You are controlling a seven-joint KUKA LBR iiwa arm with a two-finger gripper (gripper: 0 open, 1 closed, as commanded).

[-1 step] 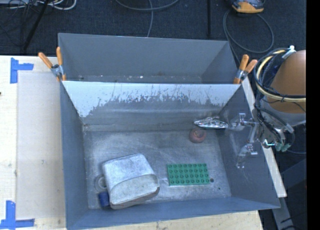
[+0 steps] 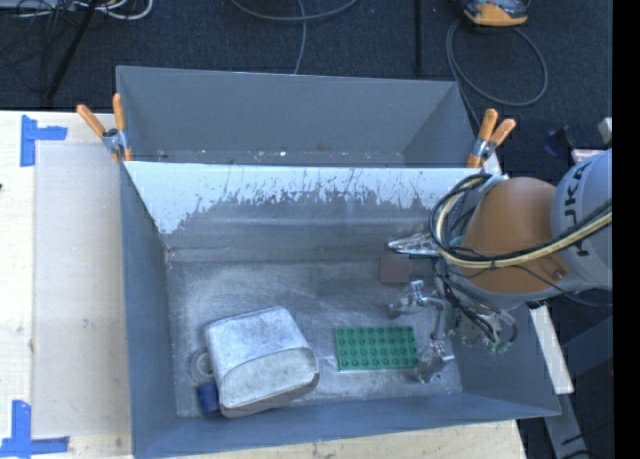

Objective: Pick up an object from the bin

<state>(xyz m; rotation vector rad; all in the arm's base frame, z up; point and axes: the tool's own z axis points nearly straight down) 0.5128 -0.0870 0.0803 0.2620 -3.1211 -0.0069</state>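
In the grey bin, the hand hangs just beside the right edge of a green studded plate. A silver-grey pouch lies left of the plate, and a brown block lies behind it.

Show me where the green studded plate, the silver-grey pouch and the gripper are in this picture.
green studded plate [image 2: 372, 347]: camera view, middle of its studded top.
silver-grey pouch [image 2: 258, 359]: camera view, middle of its upper face.
gripper [image 2: 432, 367]: camera view, its lower tip.
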